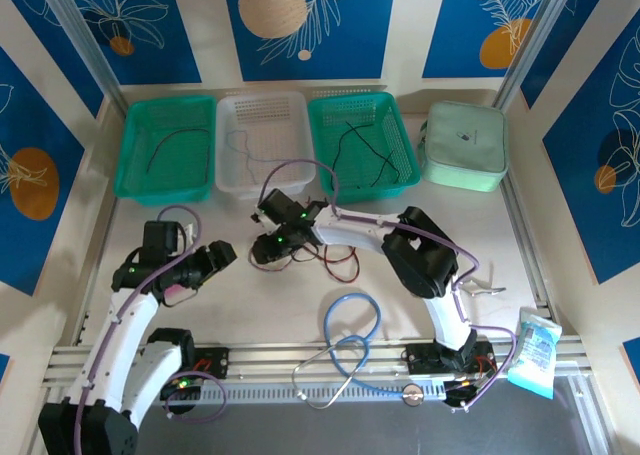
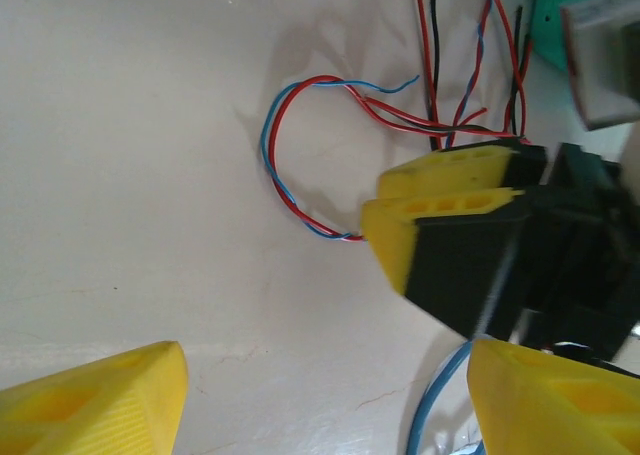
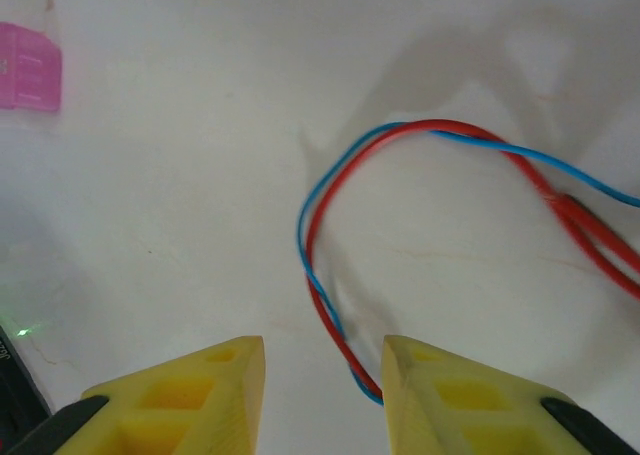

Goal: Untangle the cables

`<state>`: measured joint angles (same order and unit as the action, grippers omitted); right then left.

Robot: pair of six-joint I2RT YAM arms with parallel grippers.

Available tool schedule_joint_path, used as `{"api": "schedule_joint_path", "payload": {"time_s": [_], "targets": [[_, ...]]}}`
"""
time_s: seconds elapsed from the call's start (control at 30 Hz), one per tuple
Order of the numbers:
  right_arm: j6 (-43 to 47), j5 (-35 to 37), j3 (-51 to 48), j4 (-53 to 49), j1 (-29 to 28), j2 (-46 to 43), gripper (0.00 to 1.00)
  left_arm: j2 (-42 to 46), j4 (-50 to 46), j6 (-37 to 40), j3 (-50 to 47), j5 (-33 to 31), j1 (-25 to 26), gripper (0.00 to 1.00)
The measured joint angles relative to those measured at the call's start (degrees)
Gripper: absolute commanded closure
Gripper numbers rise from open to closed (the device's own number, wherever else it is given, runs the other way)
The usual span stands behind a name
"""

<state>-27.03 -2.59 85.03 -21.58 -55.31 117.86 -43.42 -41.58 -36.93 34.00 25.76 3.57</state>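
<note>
Light: bright, even, from above. Counter (image 1: 250,315): near-white, slightly washed out in both wrist views. Shadows: soft, grey, double-edged beside the red-and-blue cable loop (image 3: 440,128). Focus: overhead view sharp; left fingers (image 2: 100,405) at frame edge soft; right gripper (image 2: 372,207) body streaked with blur. Glare: faint, on counter.
</note>
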Motion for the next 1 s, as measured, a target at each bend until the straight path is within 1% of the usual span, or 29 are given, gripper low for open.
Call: {"api": "schedule_joint_path", "payload": {"time_s": [0.27,0.47,0.77,0.87,1.0], "targets": [[0.68,-1.18,3.96,-0.48,-1.99,5.68,0.66,2.49,-0.02,-0.02,-0.55,0.20,-0.09,0.26],[2.01,1.25,7.50,-3.76,-2.95,7.91,0.69,2.51,-0.02,-0.04,-0.66,0.17,-0.09,0.26],[5.66,4.37,10.67,-6.54,-3.96,10.25,0.95,4.39,0.42,-1.38,-0.66,0.20,-0.09,0.28],[6.80,5.79,10.95,-6.80,-4.68,10.16,1.00,4.24,0.33,-1.99,-0.20,0.61,-0.09,0.28],[7.56,6.47,7.45,-4.63,-4.87,7.85,1.00,4.20,0.11,-2.78,3.32,1.49,-0.09,0.28]]}}
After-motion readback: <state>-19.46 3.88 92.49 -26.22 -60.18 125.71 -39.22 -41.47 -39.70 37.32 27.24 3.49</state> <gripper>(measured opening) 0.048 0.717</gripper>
